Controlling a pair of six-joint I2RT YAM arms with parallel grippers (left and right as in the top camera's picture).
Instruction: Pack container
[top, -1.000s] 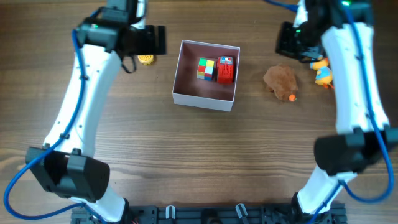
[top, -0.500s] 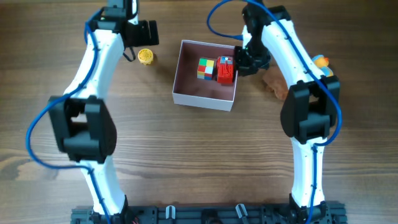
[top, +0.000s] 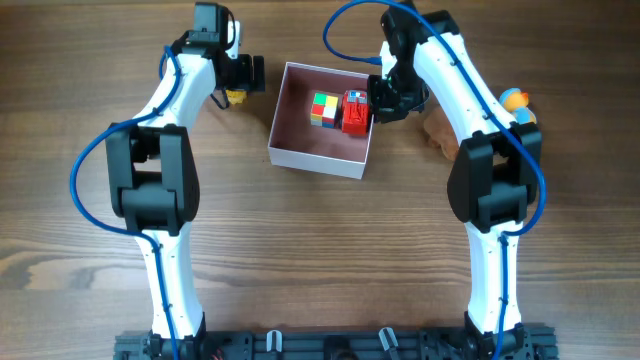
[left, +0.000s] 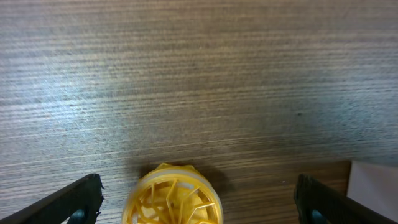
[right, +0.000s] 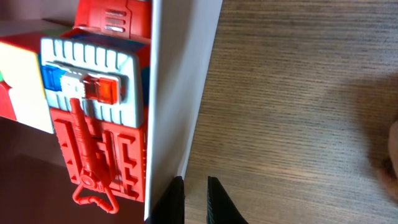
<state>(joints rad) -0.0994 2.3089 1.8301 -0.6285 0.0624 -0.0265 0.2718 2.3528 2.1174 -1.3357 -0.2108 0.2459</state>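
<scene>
Container (top: 315, 163) top-centre of table (top: 300, 250), open side up. Square, so no long axis; walls slightly skewed to table edge.
Packed: colour cube (top: 322, 108), red truck (top: 355, 112).
Left out: yellow wheel toy (left: 171, 199), brown plush (top: 440, 128), duck (top: 514, 100). Judged under half done.
Left gripper (left: 198, 186) spread wide, straddling wheel.
Right gripper (right: 194, 199) fingers nearly together, empty, by container's outer wall.

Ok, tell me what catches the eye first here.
The white box at top centre of the overhead view, with a colour cube and a red toy truck side by side inside. Left of it, the left gripper is open by a yellow wheel; a brown plush lies to the right.
</scene>
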